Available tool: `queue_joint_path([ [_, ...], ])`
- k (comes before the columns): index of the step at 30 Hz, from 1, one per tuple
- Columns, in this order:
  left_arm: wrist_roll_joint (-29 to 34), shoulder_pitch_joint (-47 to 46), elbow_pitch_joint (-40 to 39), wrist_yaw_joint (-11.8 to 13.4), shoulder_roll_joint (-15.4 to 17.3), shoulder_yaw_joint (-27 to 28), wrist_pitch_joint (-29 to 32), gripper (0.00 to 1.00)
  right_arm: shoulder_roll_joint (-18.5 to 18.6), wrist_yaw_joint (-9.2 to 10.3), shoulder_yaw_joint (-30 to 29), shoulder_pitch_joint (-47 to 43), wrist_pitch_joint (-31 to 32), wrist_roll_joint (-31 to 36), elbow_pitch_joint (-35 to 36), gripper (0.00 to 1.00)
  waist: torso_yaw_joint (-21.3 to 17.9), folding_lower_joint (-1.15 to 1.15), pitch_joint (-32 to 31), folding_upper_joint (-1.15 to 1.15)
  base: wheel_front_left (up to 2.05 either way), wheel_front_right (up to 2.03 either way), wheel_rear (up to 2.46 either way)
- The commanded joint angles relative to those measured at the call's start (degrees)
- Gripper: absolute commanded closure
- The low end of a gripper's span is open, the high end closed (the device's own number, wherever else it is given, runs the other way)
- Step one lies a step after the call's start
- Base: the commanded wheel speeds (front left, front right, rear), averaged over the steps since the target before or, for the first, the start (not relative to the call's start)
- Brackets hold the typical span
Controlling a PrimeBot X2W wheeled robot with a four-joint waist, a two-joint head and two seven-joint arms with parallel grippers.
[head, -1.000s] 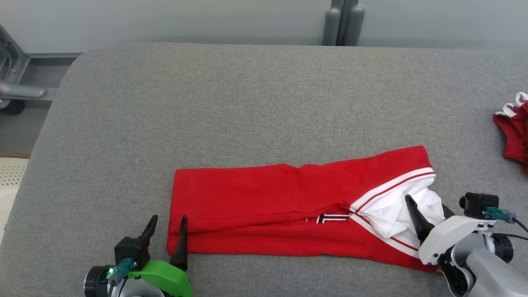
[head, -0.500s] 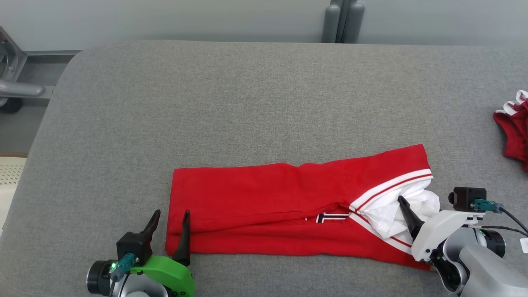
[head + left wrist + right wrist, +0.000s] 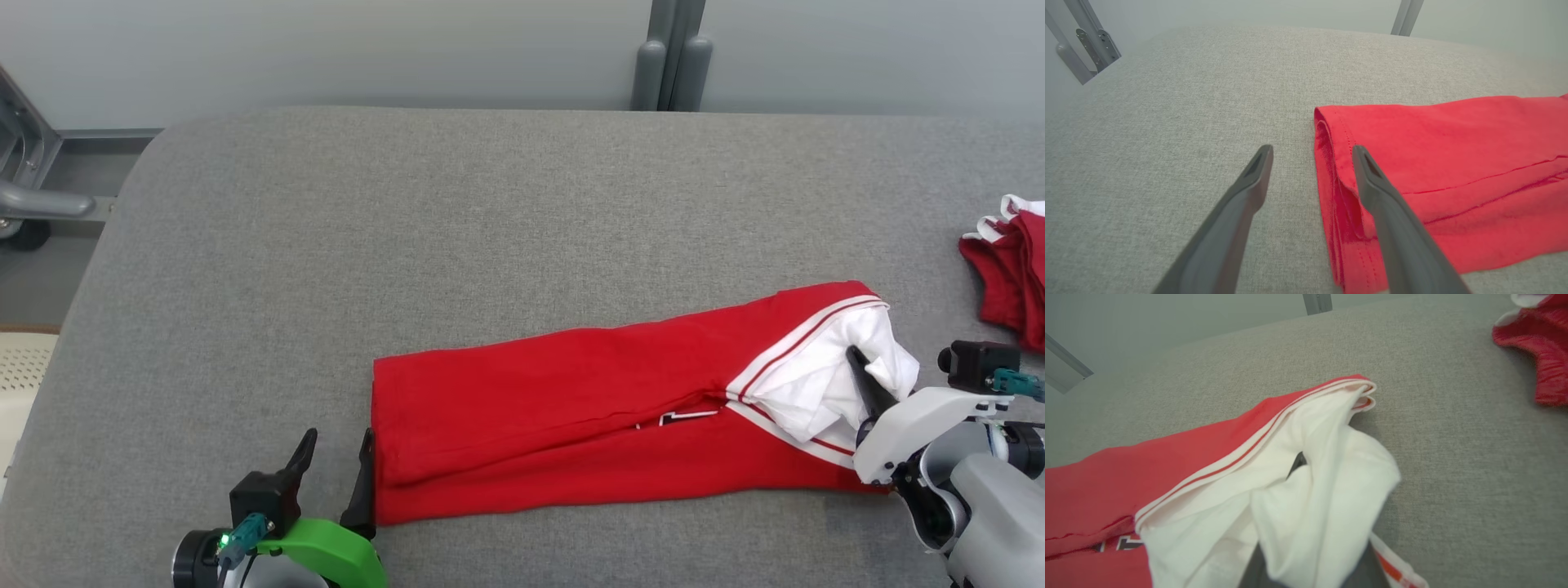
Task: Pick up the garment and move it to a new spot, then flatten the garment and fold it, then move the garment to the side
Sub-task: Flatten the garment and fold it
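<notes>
- The garment (image 3: 571, 408), a red jersey with white sleeves and striped trim, lies on the near half of the grey table (image 3: 490, 204). It runs as one long band from our left gripper up to our right.
- We judge the first moves done. It sits laid out and already doubled lengthwise, with layered hems showing at its left end in the left wrist view.
- Its right end is not tidy. The white sleeve cloth bunches up and rises off the table instead of lying flat.
- Our right gripper (image 3: 857, 359) is buried in that white bunch. Its fingers look pressed together on a fold of sleeve, the cloth draping over them in the right wrist view, so we take it as a pinch.
- Our left gripper (image 3: 338, 437) stands spread wide and holds nothing. One finger is over the bare table and the other just over the garment's left edge.
- Still to do, as we read it: smooth or tuck the sleeve, fold the band across its length, then carry the packet aside.
- Another red garment (image 3: 1008, 269) sits well apart at the table's right edge, probably marking the side pile.
</notes>
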State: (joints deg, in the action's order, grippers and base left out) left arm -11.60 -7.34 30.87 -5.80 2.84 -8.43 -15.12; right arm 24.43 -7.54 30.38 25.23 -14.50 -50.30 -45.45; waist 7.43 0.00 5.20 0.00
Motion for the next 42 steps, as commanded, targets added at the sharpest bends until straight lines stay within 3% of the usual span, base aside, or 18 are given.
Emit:
queue_joint_path([
  [1,-0.4,0.8,-0.1,0.3,0.2,-0.1,0.0,0.0,0.5,0.13,-0.2,0.6,-0.3,0.0,0.3,1.0,-0.7,0.0,-1.1,0.0,0.0,0.0,0.0],
  [10,-1.9,2.4,-0.2,1.2,0.2,-1.0,0.0,0.0,5.5,0.13,-0.5,1.5,0.7,1.4,2.2,1.0,-2.5,0.0,-4.1,0.0,0.0,0.0,0.0],
  [16,-2.5,3.5,0.1,1.5,0.2,-1.8,0.0,0.0,5.0,0.09,1.8,2.9,2.2,2.9,8.1,1.0,-2.7,0.0,-4.9,0.0,0.0,0.0,0.0],
  [29,-3.8,3.9,0.0,1.6,0.2,-3.8,0.0,0.0,-2.7,0.09,12.1,-1.1,12.1,5.5,24.2,1.0,2.1,0.0,-5.7,0.0,0.0,0.0,0.0],
  [42,-5.2,3.1,-0.7,2.2,0.2,-6.7,0.0,0.0,-11.3,0.08,13.2,0.0,11.3,10.5,15.7,1.0,10.1,0.0,-4.2,0.0,0.0,0.0,0.0],
])
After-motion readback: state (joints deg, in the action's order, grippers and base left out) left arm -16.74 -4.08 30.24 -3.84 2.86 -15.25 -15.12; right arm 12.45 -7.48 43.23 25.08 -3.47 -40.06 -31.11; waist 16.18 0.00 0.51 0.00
